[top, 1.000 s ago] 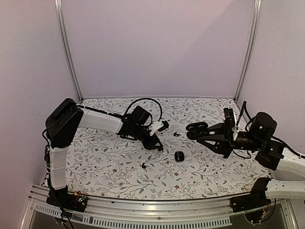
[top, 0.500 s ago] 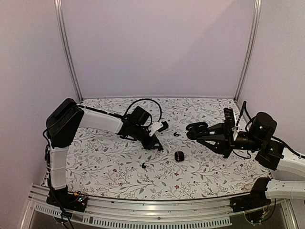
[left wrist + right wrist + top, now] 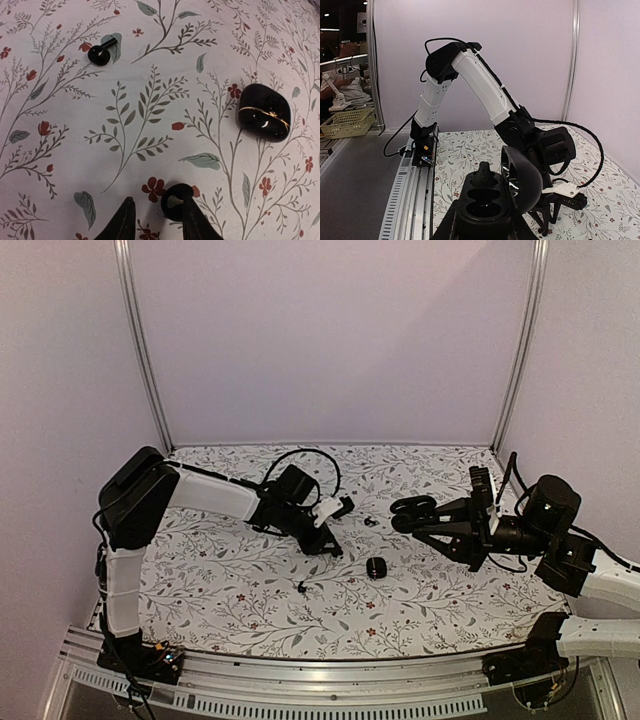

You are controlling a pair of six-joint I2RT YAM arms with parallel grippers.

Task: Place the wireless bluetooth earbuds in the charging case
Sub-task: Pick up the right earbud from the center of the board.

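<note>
My right gripper [image 3: 425, 515] [image 3: 484, 227] is shut on the open black charging case [image 3: 408, 508] [image 3: 485, 205] and holds it above the table. Its lid [image 3: 522, 182] is up. One earbud [image 3: 483, 175] sits in the far socket; the near socket is empty. My left gripper [image 3: 331, 543] [image 3: 155, 222] is open, low over the table. A small black ring-shaped piece [image 3: 175, 200], likely an earbud, lies against the inside of its right finger. Another earbud [image 3: 101, 51] [image 3: 301, 587] lies loose on the table. A small dark item [image 3: 370, 521] lies between the grippers.
A closed black pebble-shaped case [image 3: 377, 567] [image 3: 263, 111] with a gold seam lies on the floral tablecloth [image 3: 230, 580] between the arms. The left arm's cable [image 3: 305, 455] loops above its wrist. A metal rail [image 3: 410, 195] runs along the table's near edge.
My left gripper has shifted slightly over the table. The right arm and the case it holds have not moved.
</note>
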